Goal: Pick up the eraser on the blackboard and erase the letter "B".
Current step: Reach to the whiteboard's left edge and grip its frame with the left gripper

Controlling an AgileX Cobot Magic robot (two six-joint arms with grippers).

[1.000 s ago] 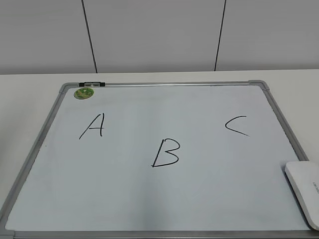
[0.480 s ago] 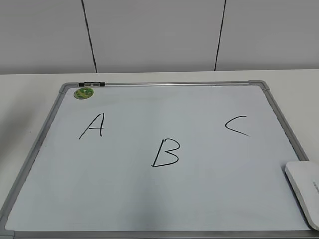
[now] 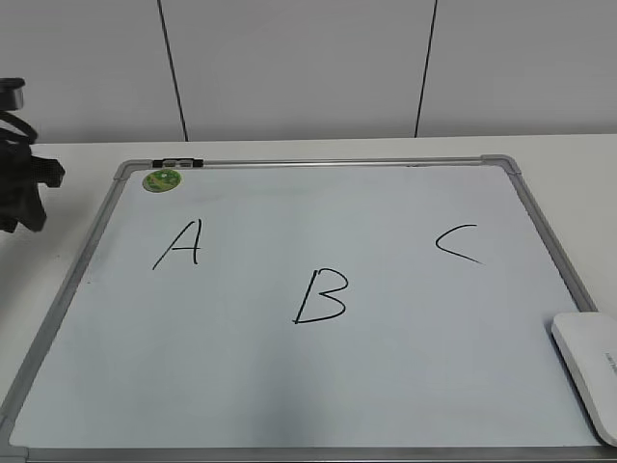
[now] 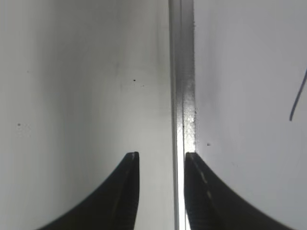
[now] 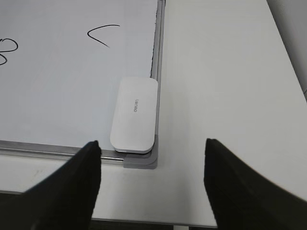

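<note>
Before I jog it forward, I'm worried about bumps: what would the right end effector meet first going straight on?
Probably the eraser, lying at the whiteboard's near corner, slightly left of the right end effector's open jaws. Depth is unclear.

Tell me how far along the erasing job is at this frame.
Nothing is done yet: the "B" is intact on the whiteboard, and the eraser lies untouched in the board's corner. In hand: the right gripper is open, short of the eraser; the left gripper hovers over the frame, slightly open. Left: grasp the eraser, carry it to the "B", wipe.
</note>
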